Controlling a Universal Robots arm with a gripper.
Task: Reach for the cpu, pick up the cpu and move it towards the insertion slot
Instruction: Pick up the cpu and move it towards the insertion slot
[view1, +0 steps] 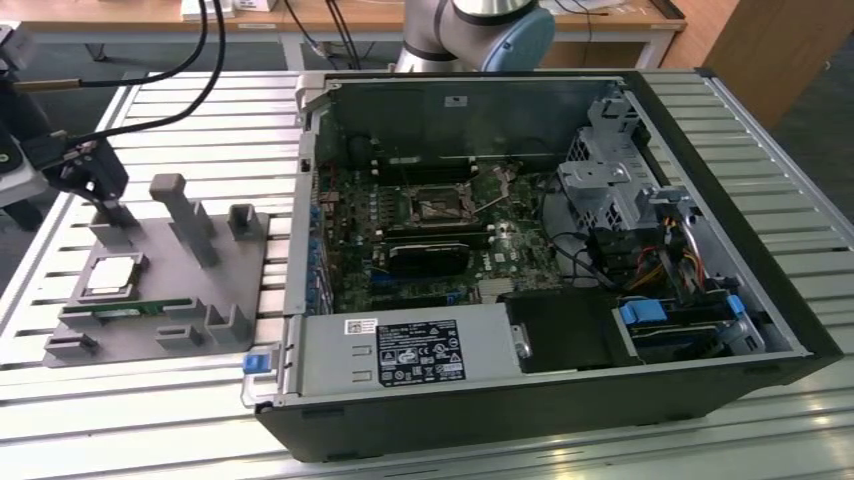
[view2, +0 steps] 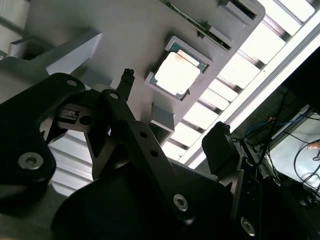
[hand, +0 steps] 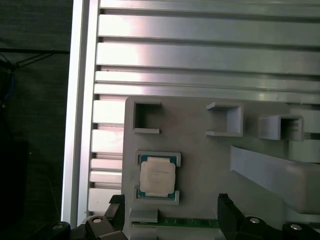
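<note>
Reach step, by my judgement: my gripper (hand: 170, 202) hangs spread and empty near the cpu (hand: 157, 177), which lies flat in its nest on the grey fixture (hand: 200, 165), well apart from the insertion slot (view1: 441, 208) inside the open computer case (view1: 534, 410); the pick calls for fingers (hand: 225, 210) centred astride the chip.

one cpu (hand: 157, 177), one insertion slot (view1: 437, 209), one case (view1: 763, 185)
</note>
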